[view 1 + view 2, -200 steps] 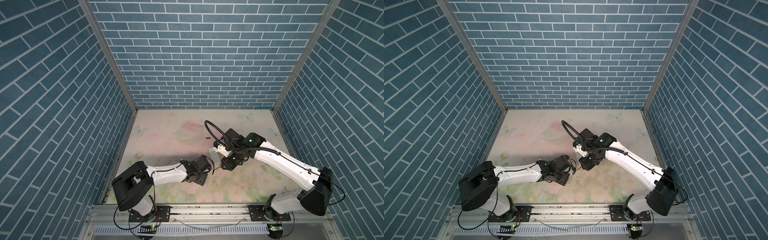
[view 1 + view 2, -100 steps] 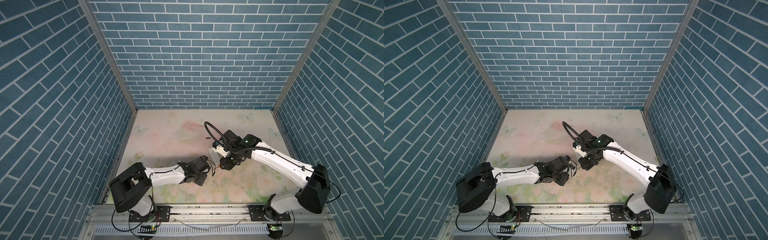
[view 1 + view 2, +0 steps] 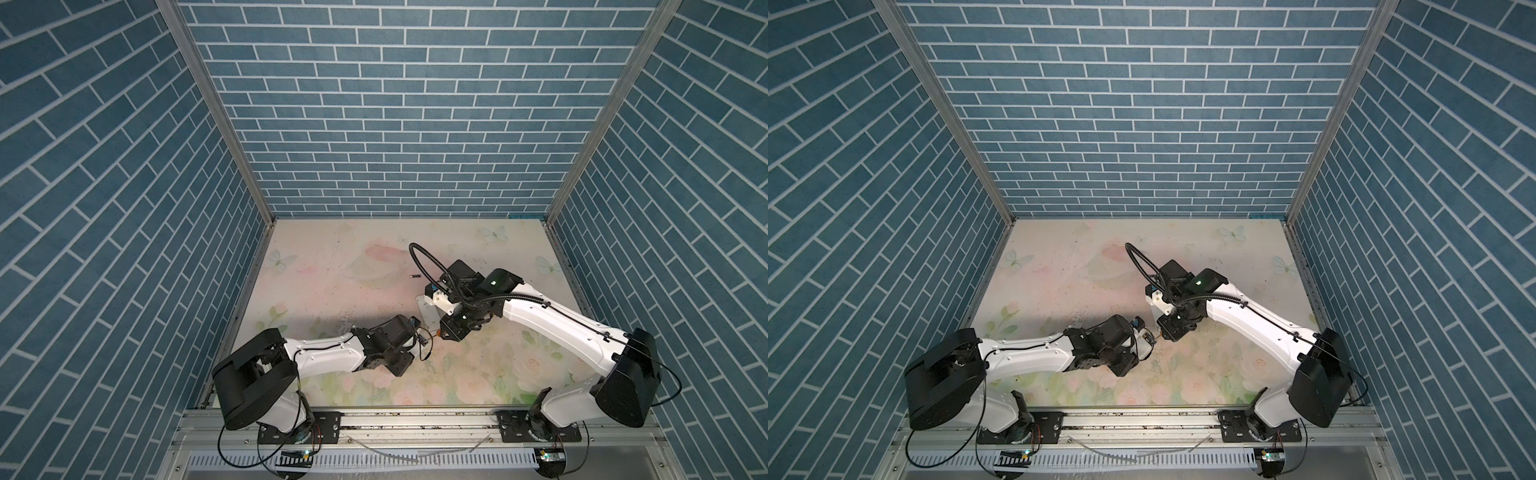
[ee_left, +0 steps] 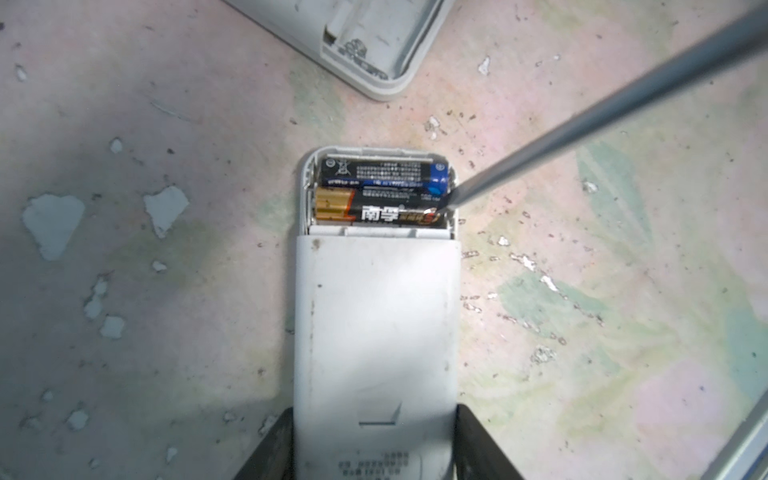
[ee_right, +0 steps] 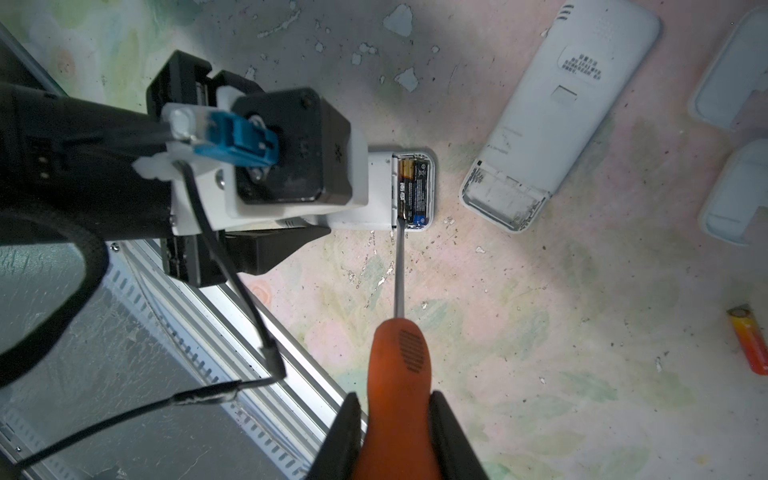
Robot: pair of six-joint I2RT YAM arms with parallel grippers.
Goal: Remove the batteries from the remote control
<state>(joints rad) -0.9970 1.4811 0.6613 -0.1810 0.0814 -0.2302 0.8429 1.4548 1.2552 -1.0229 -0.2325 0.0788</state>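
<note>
At the near middle of the worktop (image 4: 124,104), the left end effector (image 4: 376,440) pinched the white remote (image 4: 376,324) by its covered end. The right end effector (image 5: 395,428) clamped the orange screwdriver (image 5: 397,353) by its handle, its tip against the gold-ended battery (image 4: 376,210), which lay beside a blue-ended battery (image 4: 384,176) in the remote's open compartment. A second remote (image 5: 552,120) lay nearby.

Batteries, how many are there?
4. Two sit side by side in the open remote: a blue-ended one and a gold-ended one. An orange one lies on the table. A tiny dark one lies farther back. More may be hidden.
</note>
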